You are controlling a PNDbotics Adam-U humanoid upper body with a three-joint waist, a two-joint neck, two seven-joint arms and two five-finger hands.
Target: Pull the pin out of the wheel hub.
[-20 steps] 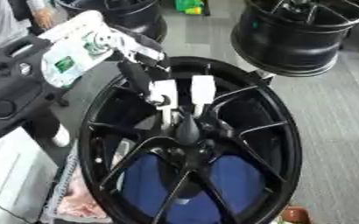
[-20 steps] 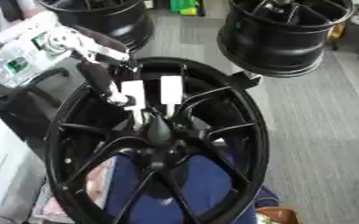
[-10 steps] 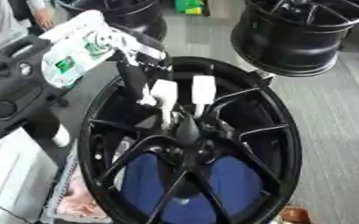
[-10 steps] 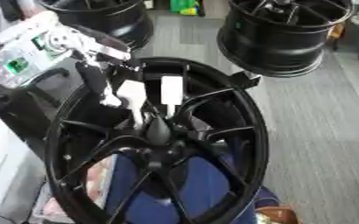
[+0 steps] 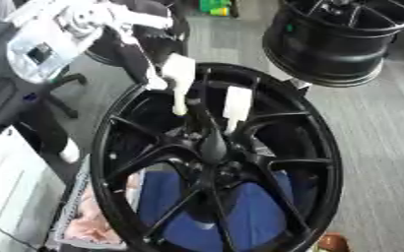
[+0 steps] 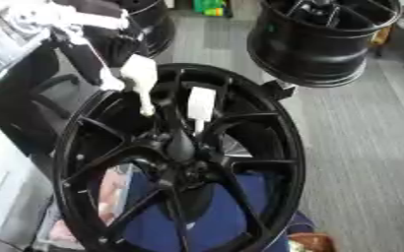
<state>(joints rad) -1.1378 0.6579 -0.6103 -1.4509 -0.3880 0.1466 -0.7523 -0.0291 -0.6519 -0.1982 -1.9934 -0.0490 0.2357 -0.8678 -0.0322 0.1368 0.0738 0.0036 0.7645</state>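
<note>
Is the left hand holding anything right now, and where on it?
Yes, a white pin, by its broad head. The left hand reaches to the wheel with pale fingers above the hub; the pin's stem points down.

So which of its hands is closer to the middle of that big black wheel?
The left hand: it reaches in from the upper left, white fingertips hanging just above the wheel hub. The right hand shows in neither view.

A large glossy black wheel hub point(image 5: 218, 162) is lying face up, filling the middle of the view, its thin spokes fanning out from a dark centre boss. Two white pins are showing at about twelve o'clock of the boss. The left pin point(image 5: 179, 78) is sitting higher, toward eleven o'clock, with a broad head and a narrow stem pointing down. The right pin point(image 5: 236, 104) is sitting lower, just beside a spoke, its stem reaching toward the boss.
</note>
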